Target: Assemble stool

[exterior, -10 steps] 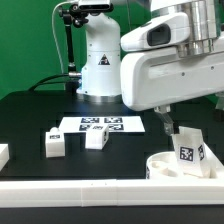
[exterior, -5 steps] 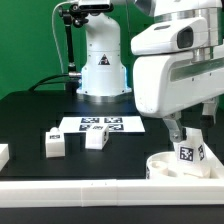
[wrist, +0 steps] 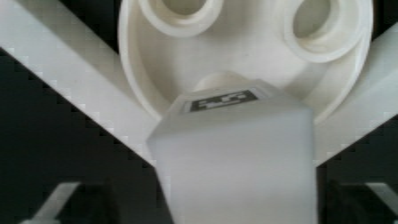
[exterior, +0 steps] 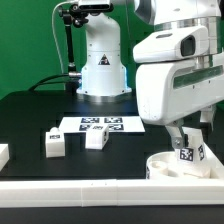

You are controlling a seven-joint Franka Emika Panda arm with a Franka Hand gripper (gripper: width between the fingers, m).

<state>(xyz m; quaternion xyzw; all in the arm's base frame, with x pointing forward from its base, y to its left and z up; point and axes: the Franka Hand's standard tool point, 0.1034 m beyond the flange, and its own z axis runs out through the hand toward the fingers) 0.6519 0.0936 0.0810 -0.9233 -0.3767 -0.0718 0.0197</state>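
Observation:
The round white seat (exterior: 163, 165) lies at the front of the table on the exterior view's right. A white leg with a tag (exterior: 188, 152) stands upright on it. My gripper (exterior: 182, 134) is right over that leg. In the wrist view the seat (wrist: 222, 45) shows two round holes, and the tagged leg (wrist: 231, 140) runs up between my fingers. My gripper (wrist: 214, 205) is open, with dark gaps between the leg and each finger (wrist: 59, 200). Two more white legs (exterior: 54, 143) (exterior: 96, 139) lie loose on the table.
The marker board (exterior: 100, 125) lies flat behind the loose legs. A long white rail (exterior: 80, 188) edges the table's front. Another white part (exterior: 3, 153) sits at the exterior view's far left. The robot base (exterior: 100, 60) stands at the back.
My arm has turned, keeping the gripper over the upright leg on the seat. The loose legs have not moved.

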